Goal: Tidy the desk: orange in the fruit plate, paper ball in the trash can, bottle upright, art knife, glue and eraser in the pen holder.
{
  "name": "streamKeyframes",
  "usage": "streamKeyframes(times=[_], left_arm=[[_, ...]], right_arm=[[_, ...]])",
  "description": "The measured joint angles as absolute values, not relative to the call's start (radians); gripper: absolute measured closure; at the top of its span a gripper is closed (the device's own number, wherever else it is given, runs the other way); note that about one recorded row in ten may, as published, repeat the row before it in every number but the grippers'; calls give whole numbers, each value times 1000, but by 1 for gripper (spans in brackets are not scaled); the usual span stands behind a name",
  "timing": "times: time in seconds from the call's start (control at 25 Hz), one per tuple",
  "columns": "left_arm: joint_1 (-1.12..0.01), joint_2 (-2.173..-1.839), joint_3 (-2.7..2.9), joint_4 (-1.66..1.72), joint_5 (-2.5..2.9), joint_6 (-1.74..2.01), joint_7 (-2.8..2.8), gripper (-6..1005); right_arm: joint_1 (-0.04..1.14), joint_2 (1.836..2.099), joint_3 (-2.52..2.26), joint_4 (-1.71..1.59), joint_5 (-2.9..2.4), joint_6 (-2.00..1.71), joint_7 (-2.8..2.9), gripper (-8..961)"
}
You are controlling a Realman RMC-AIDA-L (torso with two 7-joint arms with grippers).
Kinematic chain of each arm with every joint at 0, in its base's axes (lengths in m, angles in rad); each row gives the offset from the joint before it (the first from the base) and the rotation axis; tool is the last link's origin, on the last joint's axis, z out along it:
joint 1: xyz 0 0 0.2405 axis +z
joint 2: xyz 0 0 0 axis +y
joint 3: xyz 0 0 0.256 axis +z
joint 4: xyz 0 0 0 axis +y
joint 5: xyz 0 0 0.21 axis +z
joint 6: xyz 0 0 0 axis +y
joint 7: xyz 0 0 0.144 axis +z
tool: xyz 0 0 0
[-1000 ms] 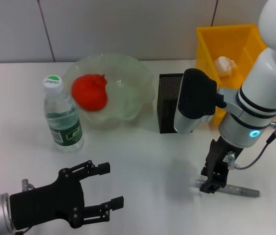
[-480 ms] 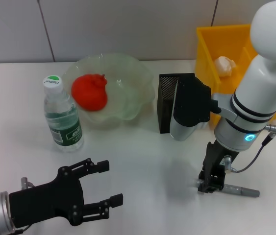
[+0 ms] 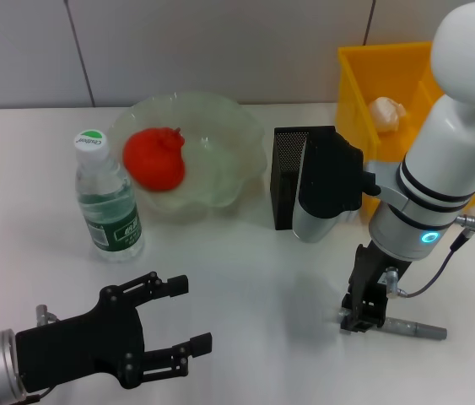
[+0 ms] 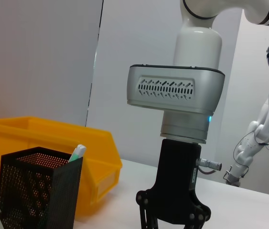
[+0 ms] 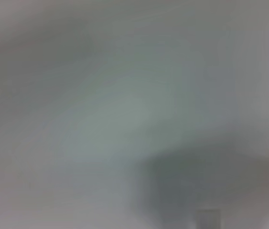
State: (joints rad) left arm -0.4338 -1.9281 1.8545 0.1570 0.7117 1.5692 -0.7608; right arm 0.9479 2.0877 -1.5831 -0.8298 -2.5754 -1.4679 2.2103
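**Art knife: on the tabletop, right gripper at its near end**

Art knife (image 3: 410, 327): slim grey stick lying flat on the white tabletop (image 3: 245, 278), in front of the pen holder (image 3: 292, 177) and well apart from it. I judge it light, rigid and smooth-bodied, so prone to roll or pivot if pinched off-centre. Best hold, to my mind: across the narrow barrel near the middle, so it hangs level for dropping end-first into the pen holder.

Right gripper (image 3: 364, 319): down at the tabletop, over the knife end that lies nearer the pen holder. Its fingers look drawn close about the barrel, but I cannot tell whether they have actually pinched it.

Left gripper (image 3: 170, 325): idle, low over the tabletop, well forward of the pen holder, fingers spread, holding nothing.

Pen holder: black mesh, upright; the left wrist view shows a pale stick (image 4: 77, 153) already poking out of it.

Caution, my judgement: an end grasp may let the knife swing.
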Motion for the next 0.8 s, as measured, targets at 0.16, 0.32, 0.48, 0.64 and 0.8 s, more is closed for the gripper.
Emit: streamKeyframes(times=[0.16,0.32,0.48,0.64,0.8], left_arm=[[-434,-1927,1855,163,712,1569,-761,158],[-433,-1927,1853,166,712,1569,-761,158],[-430,-1927,1851,168,712,1569,-761,158],[-429,-1926,1851,168,712,1569,-761,158],[-428,-1927,1851,168,712,1570,-761,158]], right_arm=[[948,2088,-1583,-822,-2577,-1464,2210,698],[949,2088,-1583,-809,-2578,-1458,2209,732],[946,2088,-1578,-821,-2576,-1458,2207,767],[924,2085,-1535,-914,-2557,-1498,2213,787],[894,2083,-1391,-1065,-2535,-1583,2214,796]])
